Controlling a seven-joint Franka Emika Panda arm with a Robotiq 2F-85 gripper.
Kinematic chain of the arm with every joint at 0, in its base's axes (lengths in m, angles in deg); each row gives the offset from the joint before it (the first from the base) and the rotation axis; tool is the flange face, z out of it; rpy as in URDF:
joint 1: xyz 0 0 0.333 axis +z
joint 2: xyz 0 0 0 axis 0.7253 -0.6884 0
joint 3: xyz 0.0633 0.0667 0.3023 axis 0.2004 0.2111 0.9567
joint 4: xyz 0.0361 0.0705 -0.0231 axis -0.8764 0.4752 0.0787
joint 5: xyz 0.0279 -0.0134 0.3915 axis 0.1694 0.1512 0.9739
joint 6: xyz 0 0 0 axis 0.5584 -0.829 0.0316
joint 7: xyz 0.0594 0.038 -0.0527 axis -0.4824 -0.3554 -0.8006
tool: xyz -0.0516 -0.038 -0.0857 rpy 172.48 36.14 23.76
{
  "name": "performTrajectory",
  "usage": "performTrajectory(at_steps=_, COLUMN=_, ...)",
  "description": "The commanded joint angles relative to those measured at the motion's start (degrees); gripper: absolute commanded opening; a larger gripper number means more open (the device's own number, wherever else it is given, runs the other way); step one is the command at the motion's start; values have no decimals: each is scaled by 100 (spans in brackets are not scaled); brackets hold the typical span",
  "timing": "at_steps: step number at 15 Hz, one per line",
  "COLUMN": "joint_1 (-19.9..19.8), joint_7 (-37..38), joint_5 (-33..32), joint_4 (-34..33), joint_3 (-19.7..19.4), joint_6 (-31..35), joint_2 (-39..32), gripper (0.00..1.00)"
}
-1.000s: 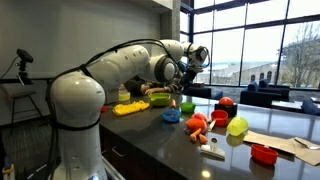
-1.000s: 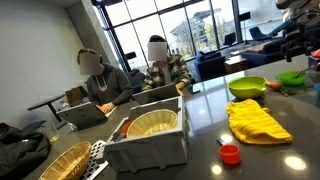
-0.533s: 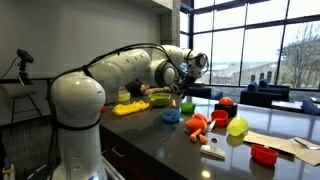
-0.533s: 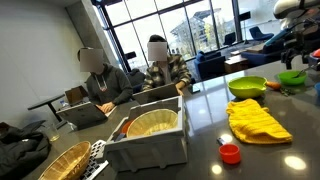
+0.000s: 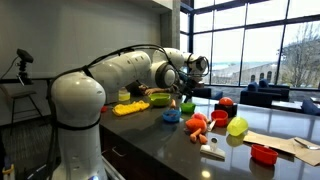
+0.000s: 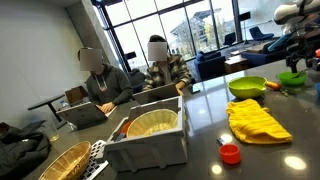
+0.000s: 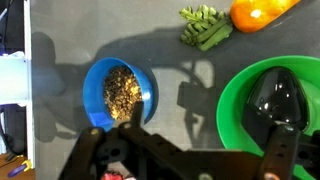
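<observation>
1. The round blue plastic bowl [image 7: 118,92] stands upright on the dark worktop [image 7: 60,60], mouth up; it has no long axis.
2. It sits near the worktop's edge with bare surface around it; a round green bowl [image 7: 232,110] stands beside it, not touching.
3. The blue bowl holds brown grainy bits [image 7: 120,88]; the green one holds a dark scoop-shaped thing [image 7: 278,100].
4. The gripper [image 7: 185,160] hovers above the gap between both bowls, fingers spread wide, holding nothing.
5. A carrot with a green leafy top lies slanted farther in.

- Blue bowl [image 7: 92,100]: small, round, upright on the dark counter [image 7: 190,60], holding brown grainy bits.
- Green bowl [image 7: 228,115]: wider, upright, near the blue one but not touching it, with a black spoon [image 7: 275,100] lying inside.
</observation>
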Motion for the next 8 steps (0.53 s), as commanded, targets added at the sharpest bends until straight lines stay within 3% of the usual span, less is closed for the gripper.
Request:
performTrajectory(at_steps=1, joint_1=49, joint_7=194, joint_5=-83, joint_4=-186, joint_3=-85, joint_6=-4, joint_2=-105, gripper=100)
performTrajectory(at_steps=8, joint_1=144, joint_7=337, joint_5=-289, joint_4=-177, joint_3=-186, joint_6=-4, joint_2=-242, gripper=100)
